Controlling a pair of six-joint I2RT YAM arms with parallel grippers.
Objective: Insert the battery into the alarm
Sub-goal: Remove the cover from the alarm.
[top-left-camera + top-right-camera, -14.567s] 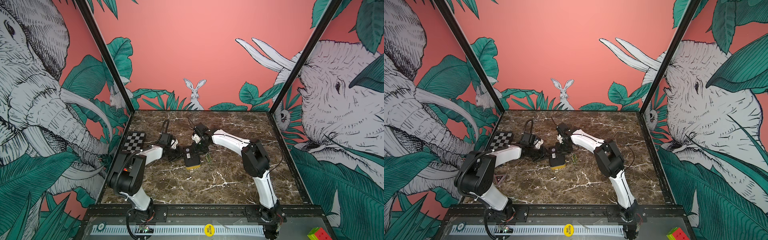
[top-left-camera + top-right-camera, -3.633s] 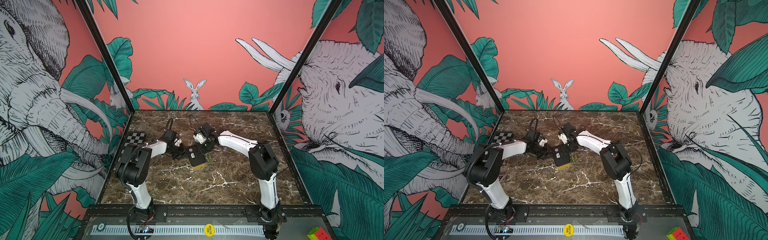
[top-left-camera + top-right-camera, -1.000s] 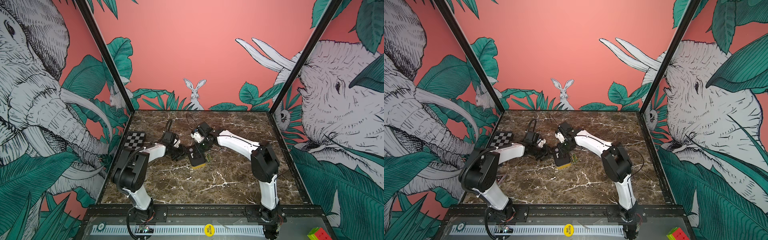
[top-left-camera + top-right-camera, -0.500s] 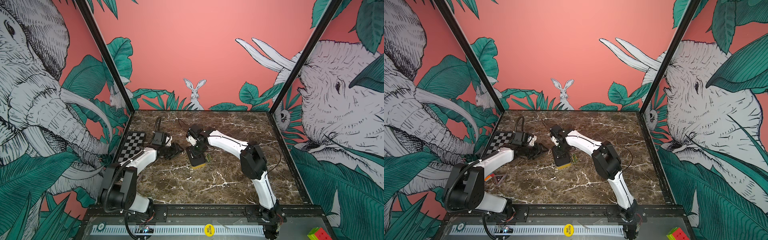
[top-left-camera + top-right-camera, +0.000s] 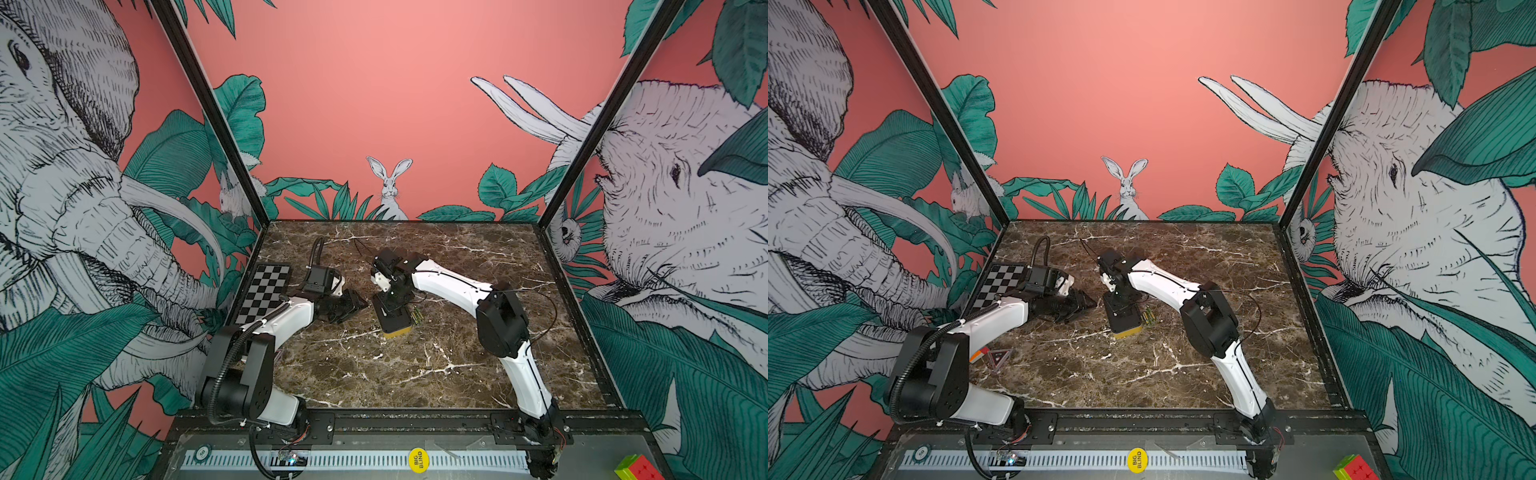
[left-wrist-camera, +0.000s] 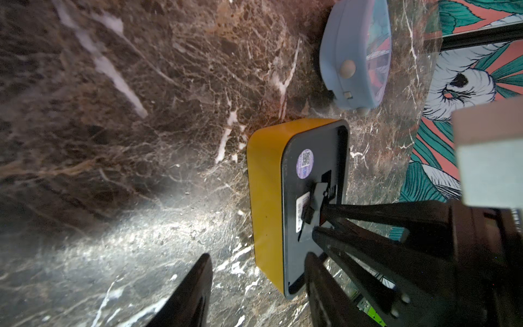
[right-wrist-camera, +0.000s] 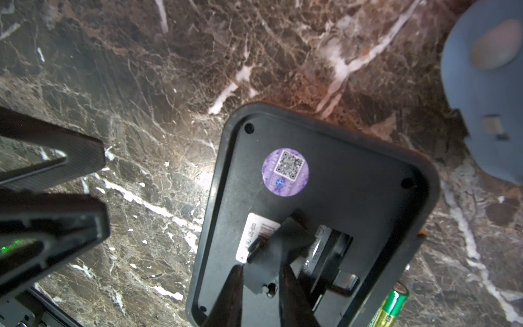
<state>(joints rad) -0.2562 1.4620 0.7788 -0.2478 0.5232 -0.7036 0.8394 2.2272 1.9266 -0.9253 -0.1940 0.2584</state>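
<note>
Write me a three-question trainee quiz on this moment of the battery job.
1. True or false: a green battery lies on the table beside the alarm.
2. The right pincer has its tips at: A the alarm's back, B the battery, C bare table.
3. Is the left pincer open or shut?
Key: 1 true; 2 A; 3 open.

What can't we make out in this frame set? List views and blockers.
- Bay contents: in the right wrist view, cover and right gripper hide most of it; too small in both top views.
- Grip on cover: contact hidden by its own jaws.
- Battery: cut off by the frame edge, right wrist view.
- Blue clock: blurred, cut off, same view.
- Alarm face: down against table.
</note>
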